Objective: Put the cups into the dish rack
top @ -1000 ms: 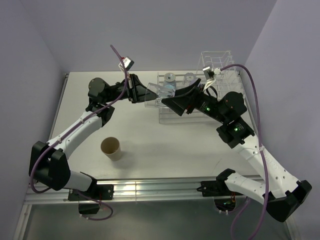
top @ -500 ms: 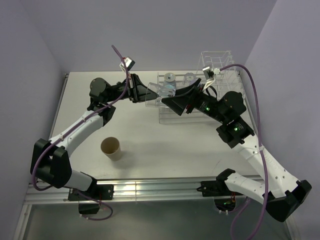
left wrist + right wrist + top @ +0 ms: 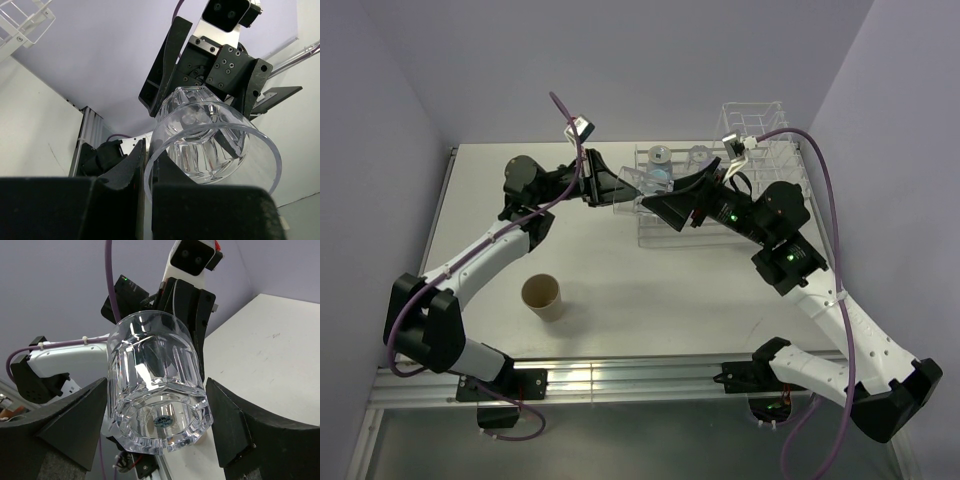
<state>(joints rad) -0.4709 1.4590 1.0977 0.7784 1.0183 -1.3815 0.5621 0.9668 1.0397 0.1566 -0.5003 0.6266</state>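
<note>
My left gripper [image 3: 598, 186] is shut on the rim of a clear glass [image 3: 625, 184], holding it on its side above the table. In the left wrist view its fingers [image 3: 131, 167] pinch the rim of the glass [image 3: 210, 135]. My right gripper [image 3: 658, 195] is closed on the glass base, its jaws on either side of it. The white dish rack [image 3: 760, 125] stands at the back right with two cups [image 3: 661, 155] in it. A tan brown cup [image 3: 543, 297] stands upright on the table, near left. The other cups are hidden.
The rack's flat grid [image 3: 665, 238] lies under the right arm. Walls close in the table at the left, back and right. A metal rail [image 3: 620, 380] runs along the near edge. A rack corner [image 3: 25, 20] shows in the left wrist view.
The left arm has shifted slightly to the right with the glass. The right gripper has barely moved at the glass base.
</note>
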